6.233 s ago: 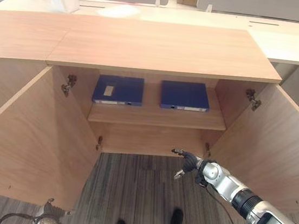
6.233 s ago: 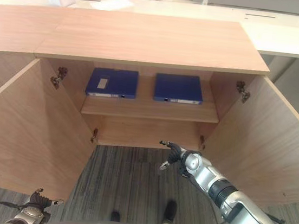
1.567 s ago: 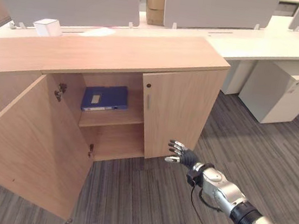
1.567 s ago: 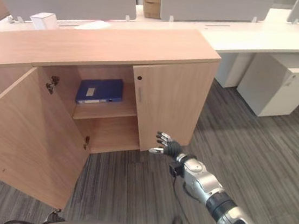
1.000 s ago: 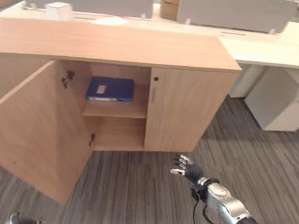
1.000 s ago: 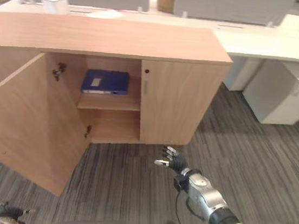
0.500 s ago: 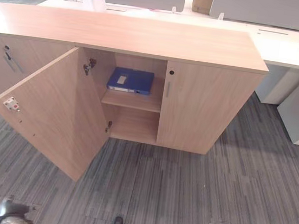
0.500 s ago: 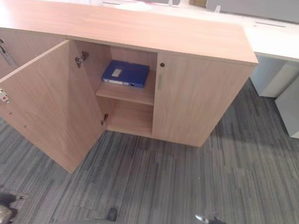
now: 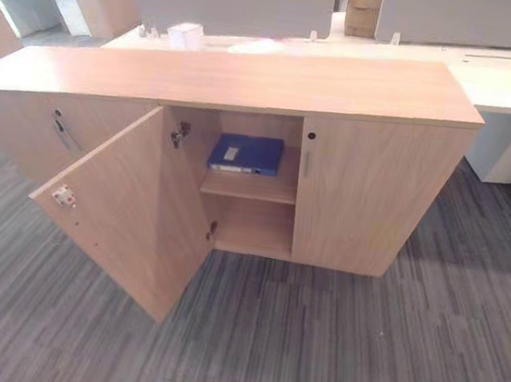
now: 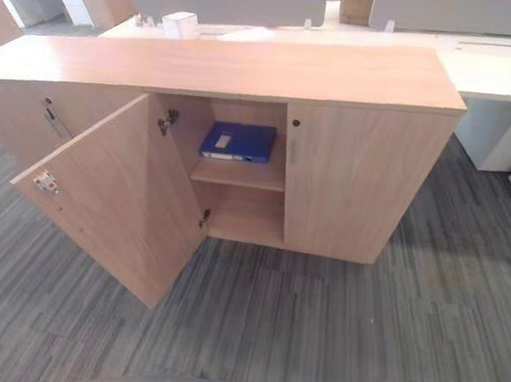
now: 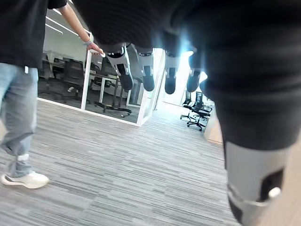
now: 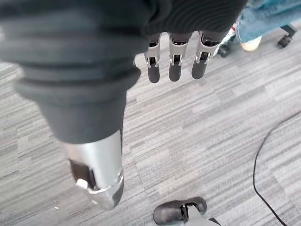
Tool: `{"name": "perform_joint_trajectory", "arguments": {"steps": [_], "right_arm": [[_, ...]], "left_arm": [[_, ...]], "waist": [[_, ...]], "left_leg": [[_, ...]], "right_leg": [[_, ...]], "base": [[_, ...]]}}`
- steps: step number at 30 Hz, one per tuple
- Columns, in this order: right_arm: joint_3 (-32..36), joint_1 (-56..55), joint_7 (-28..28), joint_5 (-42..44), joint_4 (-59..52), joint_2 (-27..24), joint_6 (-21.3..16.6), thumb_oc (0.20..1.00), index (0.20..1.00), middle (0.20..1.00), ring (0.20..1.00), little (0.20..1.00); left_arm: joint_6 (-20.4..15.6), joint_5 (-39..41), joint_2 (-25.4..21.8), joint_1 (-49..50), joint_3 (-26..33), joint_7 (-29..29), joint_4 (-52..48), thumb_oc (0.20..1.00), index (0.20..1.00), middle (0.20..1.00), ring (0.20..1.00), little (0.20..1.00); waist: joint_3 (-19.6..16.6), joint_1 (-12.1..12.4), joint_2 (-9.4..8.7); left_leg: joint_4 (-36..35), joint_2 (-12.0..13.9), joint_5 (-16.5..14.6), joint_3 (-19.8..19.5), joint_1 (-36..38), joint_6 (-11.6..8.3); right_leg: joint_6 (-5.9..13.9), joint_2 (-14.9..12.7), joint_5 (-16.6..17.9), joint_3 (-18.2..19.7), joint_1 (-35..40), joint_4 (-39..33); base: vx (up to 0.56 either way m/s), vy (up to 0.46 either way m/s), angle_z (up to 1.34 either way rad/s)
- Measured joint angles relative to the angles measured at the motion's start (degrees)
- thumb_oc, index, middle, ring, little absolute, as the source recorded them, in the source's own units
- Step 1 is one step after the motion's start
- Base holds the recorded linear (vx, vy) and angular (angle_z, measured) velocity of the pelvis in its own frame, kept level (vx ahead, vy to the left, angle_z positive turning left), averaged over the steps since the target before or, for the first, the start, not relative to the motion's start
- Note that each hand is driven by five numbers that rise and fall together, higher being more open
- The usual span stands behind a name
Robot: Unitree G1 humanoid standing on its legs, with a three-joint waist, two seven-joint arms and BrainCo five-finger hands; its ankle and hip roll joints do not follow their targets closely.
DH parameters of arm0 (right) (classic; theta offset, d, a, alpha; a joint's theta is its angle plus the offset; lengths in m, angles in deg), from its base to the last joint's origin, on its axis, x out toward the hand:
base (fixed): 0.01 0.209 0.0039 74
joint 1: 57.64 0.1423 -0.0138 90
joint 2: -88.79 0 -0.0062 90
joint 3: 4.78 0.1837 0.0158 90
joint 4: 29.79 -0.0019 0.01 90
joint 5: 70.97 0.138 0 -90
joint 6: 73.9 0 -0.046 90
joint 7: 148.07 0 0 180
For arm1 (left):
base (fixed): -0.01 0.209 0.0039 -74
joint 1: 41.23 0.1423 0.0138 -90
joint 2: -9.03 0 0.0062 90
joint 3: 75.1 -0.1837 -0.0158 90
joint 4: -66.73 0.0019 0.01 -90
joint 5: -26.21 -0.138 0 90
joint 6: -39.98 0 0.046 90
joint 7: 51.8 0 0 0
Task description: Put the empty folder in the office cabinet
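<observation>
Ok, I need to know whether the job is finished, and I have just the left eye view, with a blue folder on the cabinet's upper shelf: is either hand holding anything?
Observer: No. The left hand hangs with straight fingers, holding nothing, over grey carpet.
Operator: And the right?
Observer: The right hand is the same: fingers straight, nothing in it.
Operator: Anyone nearby?
Observer: Yes, a person in jeans stands on the carpet in the left wrist view.
</observation>
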Motion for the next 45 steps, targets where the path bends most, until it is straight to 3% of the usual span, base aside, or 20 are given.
{"name": "perform_joint_trajectory", "arguments": {"steps": [2,3,5,8,13,17,18,19,23,24,27,34,38,40,45], "right_arm": [[-0.01,1.24,-0.57,0.05,-0.09,1.88,1.07,1.000,1.000,1.000,1.000,1.000],[0.00,1.60,-0.86,0.10,-0.10,3.28,0.95,1.000,1.000,1.000,1.000,1.000],[0.17,2.31,-1.23,0.11,-0.35,4.83,1.14,1.000,1.000,1.000,1.000,1.000],[0.11,3.77,-1.69,0.17,-0.41,6.00,1.69,1.000,1.000,1.000,1.000,1.000],[-2.88,2.78,-1.40,0.59,-1.08,8.99,1.53,1.000,1.000,1.000,1.000,1.000],[-3.25,0.94,-1.63,0.56,-0.68,11.83,1.75,1.000,1.000,1.000,1.000,1.000],[-3.22,0.16,-1.53,0.42,-0.52,11.82,1.76,1.000,1.000,1.000,1.000,1.000],[-3.23,-0.19,-1.39,0.30,-0.52,11.65,1.74,1.000,1.000,1.000,1.000,1.000],[-3.39,-0.60,-1.09,-0.02,-0.65,11.25,1.63,1.000,1.000,1.000,1.000,1.000],[-3.39,-0.60,-1.09,-0.02,-0.65,11.25,1.63,1.000,1.000,1.000,1.000,1.000],[-3.31,0.02,-1.12,-0.02,-1.13,11.22,1.55,1.000,1.000,1.000,1.000,1.000],[-3.14,0.47,-0.99,0.03,-2.91,11.47,1.52,1.000,1.000,1.000,1.000,1.000],[-3.25,0.31,-0.80,0.02,-2.88,11.36,1.64,1.000,1.000,1.000,1.000,1.000],[-3.80,-0.03,-0.36,0.02,-2.79,11.63,1.77,1.000,1.000,1.000,1.000,1.000],[-4.79,1.30,1.31,0.10,-3.04,11.80,1.99,1.000,1.000,1.000,1.000,1.000]], "left_arm": [[-0.60,-0.02,-0.57,-0.51,-0.97,0.00,-4.60,1.000,1.000,1.000,1.000,1.000],[-0.44,-0.02,-0.83,-1.65,-0.97,0.31,-6.97,1.000,1.000,1.000,1.000,1.000],[-0.37,-0.06,-0.62,-3.56,-1.92,0.41,-12.09,1.000,1.000,1.000,1.000,1.000],[-0.36,-0.09,-0.64,-5.34,-2.67,0.80,-14.43,1.000,1.000,1.000,1.000,1.000],[-0.46,-0.05,-0.56,-11.56,-6.01,2.25,-19.56,1.000,1.000,1.000,1.000,1.000],[-0.56,0.53,-0.55,-12.76,-6.12,2.90,-24.31,1.000,1.000,1.000,1.000,1.000],[-0.75,1.80,-0.38,-12.78,-6.04,3.33,-25.85,1.000,1.000,1.000,1.000,1.000],[-0.88,2.57,0.47,-12.76,-5.98,3.61,-26.80,1.000,1.000,1.000,1.000,1.000],[-0.80,7.16,5.49,-12.83,-5.86,5.64,-30.54,1.000,1.000,1.000,1.000,1.000],[-0.80,7.16,5.49,-12.83,-5.86,5.64,-30.54,1.000,1.000,1.000,1.000,1.000],[-0.88,12.38,11.64,-11.71,-4.14,5.48,-38.87,1.000,1.000,1.000,1.000,1.000],[-4.17,22.10,20.95,-10.18,-6.01,4.68,-46.80,1.000,1.000,1.000,1.000,1.000],[-3.64,27.45,24.29,-8.50,-10.46,2.93,-48.27,1.000,1.000,1.000,1.000,1.000],[-3.46,31.67,28.95,-8.45,-12.36,3.26,-49.80,1.000,1.000,1.000,1.000,1.000],[-3.22,36.71,31.07,-8.46,-22.41,0.09,-55.66,1.000,1.000,1.000,1.000,1.000]], "waist": [[-0.79,-0.17,-1.30],[-0.73,-0.97,-2.95],[-0.53,-0.23,-4.71],[-0.10,-1.93,-6.61],[1.98,-2.40,-7.38],[1.60,-3.49,-9.28],[1.65,-3.51,-10.49],[1.66,-3.46,-10.62],[1.97,-4.23,-9.62],[1.97,-4.23,-9.62],[1.46,-2.91,-9.47],[-1.60,-2.81,-9.25],[-2.31,-3.33,-9.04],[-2.46,-3.46,-9.32],[-3.27,-5.16,-10.10]], "left_leg": [[-3.54,-2.14,1.91,0.44,0.54,0.36],[-4.09,-3.73,2.55,1.27,0.77,0.96],[-4.60,-4.95,2.47,1.60,0.30,2.08],[-5.09,-6.55,2.38,3.55,1.49,3.10],[-5.13,-6.76,2.04,4.81,2.82,4.06],[-5.12,-6.36,2.04,5.00,3.03,4.02],[-5.11,-6.38,2.17,5.84,3.20,3.50],[-5.11,-6.00,2.23,6.14,3.24,3.05],[-5.10,-3.28,2.67,6.19,4.78,2.11],[-5.10,-3.28,2.67,6.19,4.78,2.11],[-5.11,-3.10,2.37,6.17,5.41,1.58],[-5.12,-3.02,2.38,6.17,5.38,1.50],[-5.13,-2.93,2.42,6.24,5.22,1.45],[-5.13,-3.04,2.85,6.03,5.15,1.62],[-5.13,-3.10,3.18,6.43,4.71,1.66]], "right_leg": [[0.72,-1.85,0.22,1.85,-1.07,0.95],[0.93,-3.24,0.58,2.27,-2.06,1.01],[2.29,-4.72,1.67,2.91,-2.86,1.50],[1.13,-6.11,4.17,5.04,-3.76,1.92],[1.32,-6.31,6.84,5.52,-5.57,5.14],[2.38,-5.51,5.87,8.40,-4.47,2.84],[3.43,-5.55,3.87,8.20,-4.24,1.87],[4.47,-5.17,3.37,8.24,-3.98,0.98],[3.80,-2.00,3.37,8.17,-2.28,-0.29],[3.80,-2.00,3.37,8.17,-2.28,-0.29],[3.59,-1.86,3.27,8.22,-1.65,-0.57],[3.42,-1.79,2.76,8.81,-1.60,-0.99],[3.44,-1.60,2.74,9.73,-1.73,-1.12],[3.44,-1.62,2.74,9.84,-1.83,-1.17],[3.65,-1.56,3.24,10.60,-2.69,-1.27]], "base": [[-0.03,0.386,-0.02],[-0.01,0.340,-0.16],[-0.01,0.283,-0.11],[-0.04,0.177,-0.26],[-0.02,0.110,-0.21],[0.02,0.021,-0.10],[0.00,-0.006,-0.24],[0.02,-0.008,-0.25],[0.03,-0.013,-0.06],[0.03,-0.033,-0.03],[0.03,-0.036,0.02],[0.01,-0.010,0.01],[0.01,-0.020,-0.04],[-0.01,-0.016,0.07],[-0.01,-0.015,-0.04]]}}
